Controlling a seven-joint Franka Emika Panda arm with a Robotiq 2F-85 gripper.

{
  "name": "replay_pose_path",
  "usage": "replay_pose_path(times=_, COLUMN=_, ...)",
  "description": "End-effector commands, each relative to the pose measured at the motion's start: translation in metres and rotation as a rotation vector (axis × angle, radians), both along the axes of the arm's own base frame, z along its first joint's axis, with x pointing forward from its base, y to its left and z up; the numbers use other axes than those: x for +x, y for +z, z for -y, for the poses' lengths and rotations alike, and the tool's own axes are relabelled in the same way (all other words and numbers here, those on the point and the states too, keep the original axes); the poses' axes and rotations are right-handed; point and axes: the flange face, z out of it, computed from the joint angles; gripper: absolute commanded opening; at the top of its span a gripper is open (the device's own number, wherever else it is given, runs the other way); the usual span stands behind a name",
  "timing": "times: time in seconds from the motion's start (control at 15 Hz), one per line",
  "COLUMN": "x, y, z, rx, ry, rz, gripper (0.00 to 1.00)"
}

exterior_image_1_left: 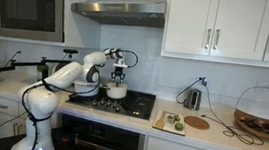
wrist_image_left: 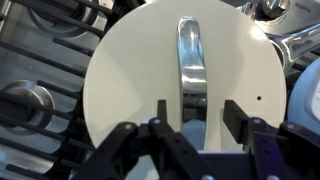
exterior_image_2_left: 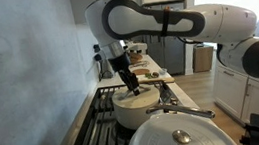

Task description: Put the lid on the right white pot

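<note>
Where white cabinets (exterior_image_1_left: 220,24) and a range hood (exterior_image_1_left: 118,11) hang above, a black gas stove (exterior_image_1_left: 136,105) carries the pots. The counter (exterior_image_1_left: 224,136) with a brown round board (exterior_image_1_left: 198,122) lies at its 3 o'clock.

Item: right white pot (exterior_image_2_left: 135,114), with the lid (wrist_image_left: 130,90) lying flat across it and the steel handle (wrist_image_left: 190,55) running 12 to 6.

Item: larger white pot (exterior_image_2_left: 184,141), at the small pot's 9 o'clock.

Item: my gripper (wrist_image_left: 197,120), fingers spread either side of the handle, gripping nothing. Whether they touch the lid, I cannot tell.
</note>
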Motion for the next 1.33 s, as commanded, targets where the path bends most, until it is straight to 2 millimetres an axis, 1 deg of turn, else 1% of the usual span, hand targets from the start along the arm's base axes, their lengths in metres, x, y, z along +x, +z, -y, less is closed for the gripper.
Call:
replay_pose_path(times=0.0, x=-0.007, y=0.009, z=0.004, rx=-0.027, ry=-0.029, rz=-0.016, gripper=0.95)
replay_pose_path(times=0.07, x=-0.008, y=0.011, z=0.005, rx=-0.028, ry=-0.035, rz=-0.016, gripper=0.99)
replay_pose_path(times=0.33, x=-0.009, y=0.022, z=0.005, rx=-0.023, ry=-0.057, rz=0.009, gripper=1.00)
replay_pose_path(times=0.47, x=-0.009, y=0.032, z=0.006, rx=-0.013, ry=-0.069, rz=0.027, gripper=1.00)
replay_pose_path(times=0.67, x=-0.010, y=0.053, z=0.011, rx=0.004, ry=-0.124, rz=0.068, gripper=1.00)
replay_pose_path(times=0.87, x=-0.011, y=0.078, z=0.028, rx=0.052, ry=-0.217, rz=0.077, gripper=1.00)
replay_pose_path(times=1.0, x=-0.009, y=0.093, z=0.045, rx=0.081, ry=-0.283, rz=0.076, gripper=1.00)
replay_pose_path(times=1.27, x=-0.002, y=0.122, z=0.093, rx=0.119, ry=-0.418, rz=0.074, gripper=1.00)
